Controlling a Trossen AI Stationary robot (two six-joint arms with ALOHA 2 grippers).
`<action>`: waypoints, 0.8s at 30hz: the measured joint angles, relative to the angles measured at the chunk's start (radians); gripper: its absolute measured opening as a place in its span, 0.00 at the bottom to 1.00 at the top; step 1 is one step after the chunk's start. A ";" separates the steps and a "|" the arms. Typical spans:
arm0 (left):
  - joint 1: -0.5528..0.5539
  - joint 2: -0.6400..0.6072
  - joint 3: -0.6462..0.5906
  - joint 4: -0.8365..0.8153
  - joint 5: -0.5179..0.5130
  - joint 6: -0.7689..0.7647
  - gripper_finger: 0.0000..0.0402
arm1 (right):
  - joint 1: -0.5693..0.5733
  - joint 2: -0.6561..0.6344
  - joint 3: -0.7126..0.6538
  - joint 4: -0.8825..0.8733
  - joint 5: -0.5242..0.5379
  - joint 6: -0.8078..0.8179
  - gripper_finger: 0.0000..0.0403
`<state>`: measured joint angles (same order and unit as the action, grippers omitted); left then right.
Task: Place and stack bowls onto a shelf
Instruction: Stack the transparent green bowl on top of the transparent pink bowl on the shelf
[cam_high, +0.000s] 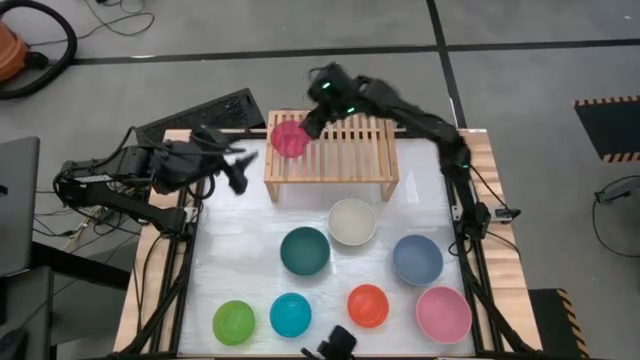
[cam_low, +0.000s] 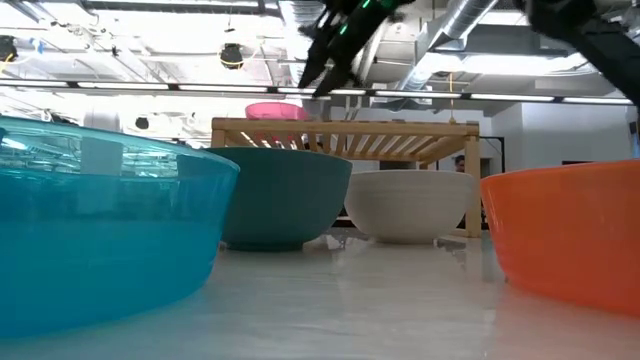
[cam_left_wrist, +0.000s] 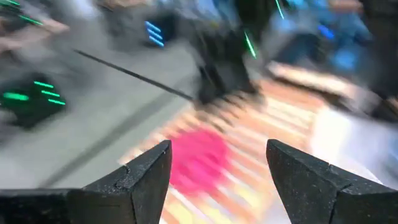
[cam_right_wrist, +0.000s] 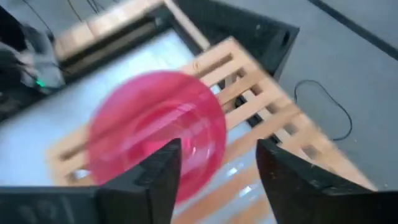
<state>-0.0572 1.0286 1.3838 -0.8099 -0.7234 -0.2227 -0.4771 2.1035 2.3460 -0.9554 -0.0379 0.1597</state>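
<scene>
Magenta bowl (cam_high: 290, 138) sits on shelf (cam_high: 345, 150), left end of the slats. Right gripper (cam_high: 312, 124) just above its rim — jaws apart, empty. Left gripper (cam_high: 238, 168) over desk (cam_high: 250, 240) left of shelf — jaws apart.

My overhead camera looks down at an angle; the low one sits level behind bowls; both wrist cameras share the magenta bowl (cam_right_wrist: 158, 130) beyond my pincers.

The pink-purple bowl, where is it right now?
In the high view, the magenta bowl sits on the shelf, at its left end, right beside the right gripper.
</scene>
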 joint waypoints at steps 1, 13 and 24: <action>-0.001 0.000 0.000 -0.042 0.079 -0.017 0.63 | -0.005 -0.033 -0.001 -0.015 -0.011 0.004 0.61; -0.223 0.132 -0.183 -0.432 0.796 -0.406 0.63 | 0.041 -0.274 0.001 -0.188 0.000 -0.032 0.59; -0.623 0.267 -0.314 -0.041 0.790 -0.796 0.63 | 0.060 -0.283 -0.001 -0.291 0.018 -0.036 0.58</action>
<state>-0.6803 1.2957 1.0702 -0.8507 0.0665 -1.0188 -0.4169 1.8206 2.3455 -1.2461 -0.0196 0.1233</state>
